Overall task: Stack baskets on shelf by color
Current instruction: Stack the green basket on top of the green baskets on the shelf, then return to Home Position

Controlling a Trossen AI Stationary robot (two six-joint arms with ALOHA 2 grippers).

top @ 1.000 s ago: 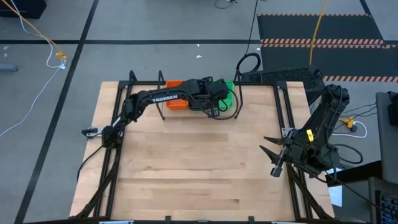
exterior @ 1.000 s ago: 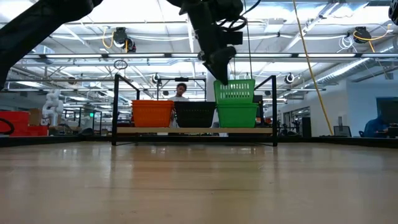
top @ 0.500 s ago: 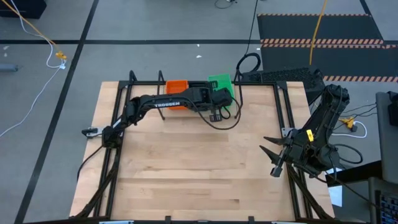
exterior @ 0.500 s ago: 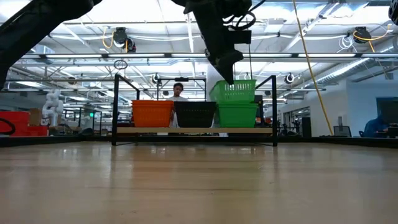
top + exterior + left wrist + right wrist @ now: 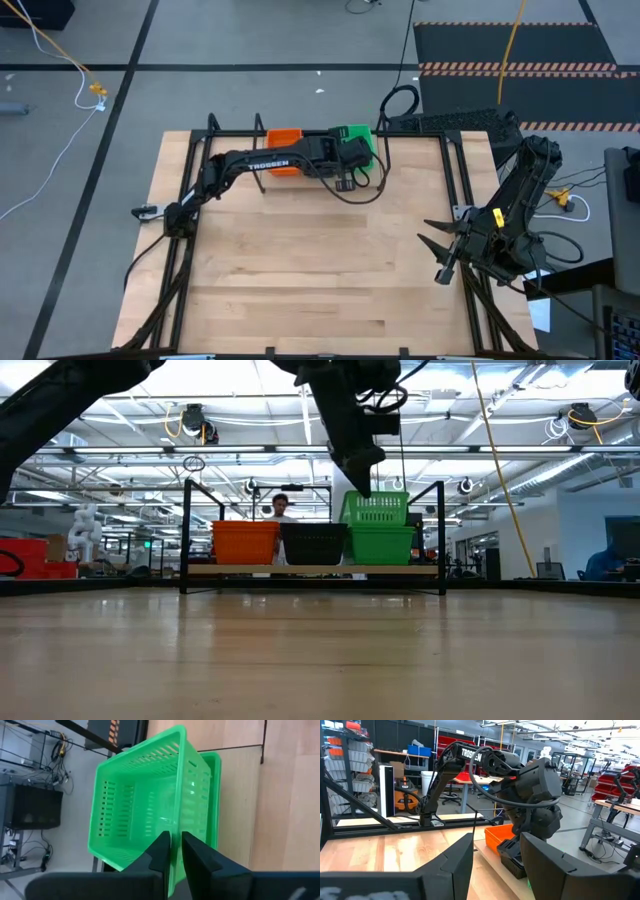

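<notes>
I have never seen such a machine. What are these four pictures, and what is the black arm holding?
This is a robot with two dark arms at a wooden table. One camera looks down from above, one sits at table height, and one rides on each wrist. At the table's far edge stands a low black shelf with orange, black and green baskets side by side. The left gripper has its jaws shut on the wall of another green basket, holding it tilted over the green one. The right gripper waits open at the table's right side.
</notes>
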